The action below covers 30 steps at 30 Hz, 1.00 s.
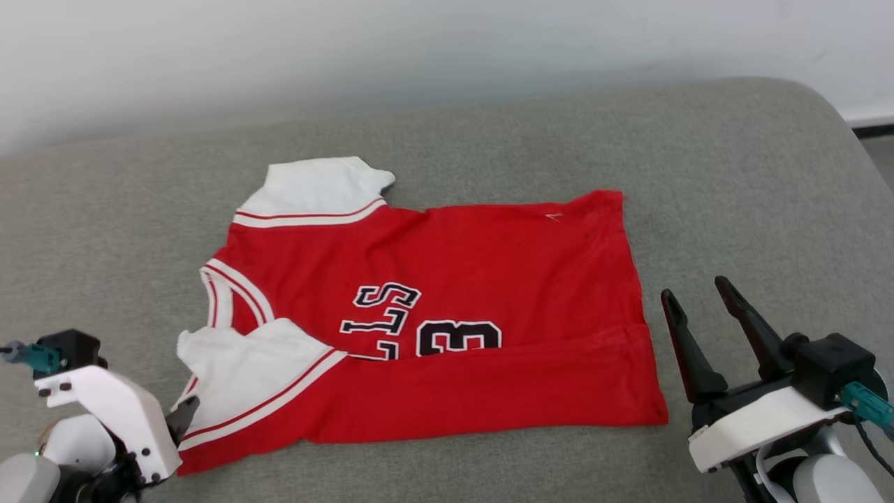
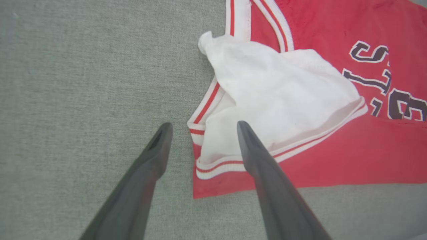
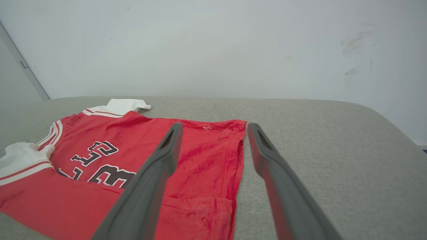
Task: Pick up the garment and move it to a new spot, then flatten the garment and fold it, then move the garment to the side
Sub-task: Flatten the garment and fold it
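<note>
Ok, left gripper [image 2: 204, 124]: jaws spread, nothing between them. In its wrist view one finger sits over bare grey fabric and the other finger [image 2: 253, 153] crosses the striped trim of the near sleeve [image 2: 283, 93]. Can't tell whether it touches the cloth or hangs just above it.

Right gripper [image 1: 693, 288]: jaws also spread, empty. It sits over the cushion just beside the garment's hem edge, apart from it in the head view. In its wrist view one finger lines up over red cloth, the other over bare upholstery.

The garment [image 1: 489, 279] lies mostly flat on the grey cushion [image 1: 733, 175], between the two grippers, neck toward the robot's left, hem toward its right.
- Near long edge is folded up over the body as a red band [image 1: 489, 391], hiding the lower part of the dark-and-white print [image 1: 419, 328].
- Near sleeve is rumpled, lying partly across the chest and over the neck trim [image 1: 230, 286].
- Far sleeve [image 1: 314, 185] sticks out toward the wall, flat.
- Light wrinkles near the hem.

Surroundings: pale wall [image 1: 419, 42] right behind the cushion, a few scuff marks [image 3: 353, 43] on it. Dark baseboard strip [image 1: 873, 129] at far right. Cushion's right edge rounds off not far past the right gripper. Bare upholstery on all sides of the garment.
</note>
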Tool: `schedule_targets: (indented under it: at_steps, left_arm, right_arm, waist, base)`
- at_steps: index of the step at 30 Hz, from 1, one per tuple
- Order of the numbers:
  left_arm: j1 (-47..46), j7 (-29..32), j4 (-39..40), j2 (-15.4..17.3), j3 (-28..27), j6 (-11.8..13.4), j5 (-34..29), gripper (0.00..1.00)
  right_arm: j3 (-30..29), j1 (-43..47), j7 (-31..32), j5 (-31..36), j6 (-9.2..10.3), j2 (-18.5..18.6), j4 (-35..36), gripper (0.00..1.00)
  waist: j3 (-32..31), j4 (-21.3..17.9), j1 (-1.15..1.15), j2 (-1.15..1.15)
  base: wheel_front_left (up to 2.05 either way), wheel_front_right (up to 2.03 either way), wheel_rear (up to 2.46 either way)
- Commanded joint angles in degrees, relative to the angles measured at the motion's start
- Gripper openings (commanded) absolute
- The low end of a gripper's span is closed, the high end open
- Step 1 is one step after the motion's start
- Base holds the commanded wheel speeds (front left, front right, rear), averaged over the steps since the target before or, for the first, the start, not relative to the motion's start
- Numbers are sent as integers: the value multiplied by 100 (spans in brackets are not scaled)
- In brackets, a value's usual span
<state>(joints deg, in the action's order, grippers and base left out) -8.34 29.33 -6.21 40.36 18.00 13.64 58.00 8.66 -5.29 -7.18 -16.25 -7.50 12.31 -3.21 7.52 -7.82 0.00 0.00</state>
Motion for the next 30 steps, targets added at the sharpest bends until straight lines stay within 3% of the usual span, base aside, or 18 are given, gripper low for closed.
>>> schedule_targets:
  at_steps: [1, 10, 11, 12, 14, 21, 30]
  left_arm:
    - [138, 207, 2, 53, -9, 98, 116, 100]
    - [343, 771, -418, -195, 154, 93, 564, 100]
    - [343, 862, -468, -245, 209, 50, 612, 80]
    - [366, 943, -508, -289, 284, 8, 657, 45]
    - [357, 976, -570, -399, 330, -97, 727, 0]
    - [157, 316, -587, -323, 149, -237, 413, 0]
    - [40, -586, -194, -441, 19, -164, -1, 0]
  right_arm:
    - [0, 62, 0, 63, 2, -97, 133, 100]
    - [-73, 35, -56, 160, 2, -256, 325, 100]
    - [-95, 45, -43, 157, 2, -264, 331, 100]
    - [-108, 58, -22, 162, 2, -264, 333, 100]
    - [-188, 96, 53, 118, 2, -278, 317, 100]
    - [-608, 239, 803, -280, 2, -249, 277, 100]
    - [-913, 170, 3514, -759, 2, -56, -293, 100]
  waist:
    - [234, -167, 0, 0]
    - [554, -363, 0, 0]
    - [565, -369, 0, 0]
    - [572, -372, 0, 0]
    - [559, -370, 0, 0]
    - [329, -241, 0, 0]
    - [206, 34, 0, 0]
  base:
    - [0, 0, 0]
    - [0, 0, 0]
    - [0, 0, 0]
    - [0, 0, 0]
    - [0, 0, 0]
    - [0, 0, 0]
    - [0, 0, 0]
